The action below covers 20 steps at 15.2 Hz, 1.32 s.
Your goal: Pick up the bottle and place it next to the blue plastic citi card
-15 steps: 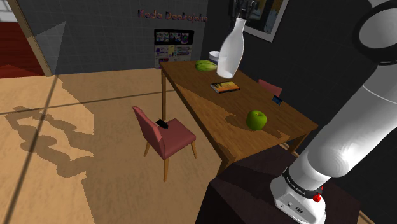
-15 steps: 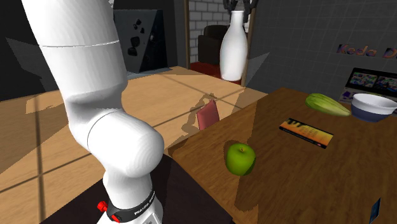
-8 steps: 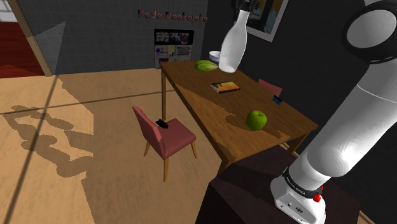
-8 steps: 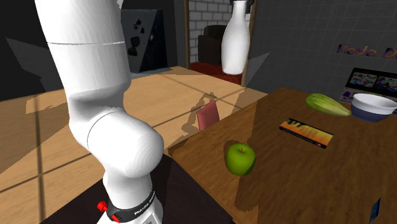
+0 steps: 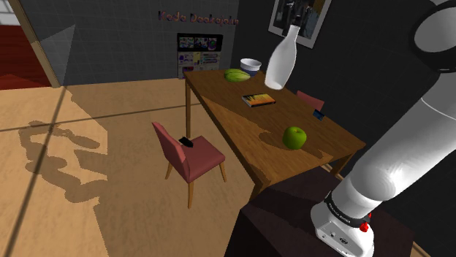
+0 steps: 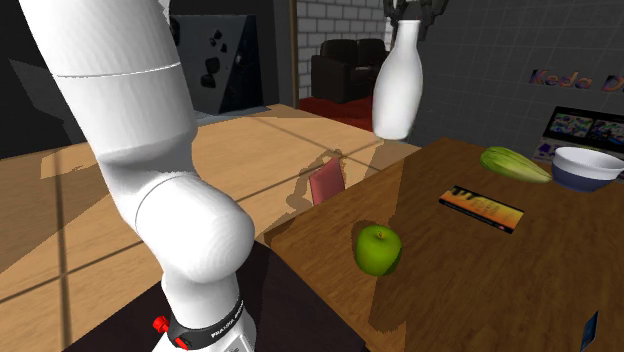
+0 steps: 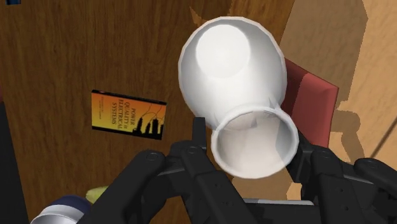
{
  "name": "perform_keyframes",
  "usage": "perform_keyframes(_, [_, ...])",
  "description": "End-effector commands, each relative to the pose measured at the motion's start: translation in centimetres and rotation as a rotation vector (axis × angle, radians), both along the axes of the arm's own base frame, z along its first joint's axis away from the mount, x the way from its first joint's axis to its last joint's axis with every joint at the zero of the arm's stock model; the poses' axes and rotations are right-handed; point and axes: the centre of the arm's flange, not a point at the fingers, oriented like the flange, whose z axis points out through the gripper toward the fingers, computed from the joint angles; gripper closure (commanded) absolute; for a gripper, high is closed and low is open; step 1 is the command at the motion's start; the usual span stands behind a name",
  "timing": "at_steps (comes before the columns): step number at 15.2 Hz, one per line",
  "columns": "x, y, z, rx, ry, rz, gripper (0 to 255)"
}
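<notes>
White, one bottle (image 5: 280, 64) hangs tilted from the gripper (image 5: 295, 20) in the shoulder view, above a wooden table (image 5: 241, 139) bearing one book (image 5: 259, 99), one green apple (image 5: 294, 136), one bowl (image 5: 251, 65) and one blue card (image 5: 318, 114), well apart from the bottle; two red chairs (image 5: 191, 153) stand beside it. The second exterior view shows the bottle (image 6: 398, 85) high off the table's edge. In the wrist view both fingers (image 7: 198, 133) pinch the bottle's neck (image 7: 254, 140).

White rounded arm (image 5: 394, 168), black base collar (image 5: 342, 207) (small lettering), red button (image 5: 363, 227), black tool (image 7: 249, 143)
</notes>
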Motion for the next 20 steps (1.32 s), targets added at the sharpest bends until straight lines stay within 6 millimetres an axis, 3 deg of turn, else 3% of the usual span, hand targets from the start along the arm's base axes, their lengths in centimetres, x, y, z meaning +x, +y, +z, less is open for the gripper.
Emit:
perform_keyframes(1, [-0.7,-2.8,-1.0,0.000,-0.001,0.001,255])
perform_keyframes(20, [-6.6,-25.1,-10.8,0.000,-0.001,0.001,255])
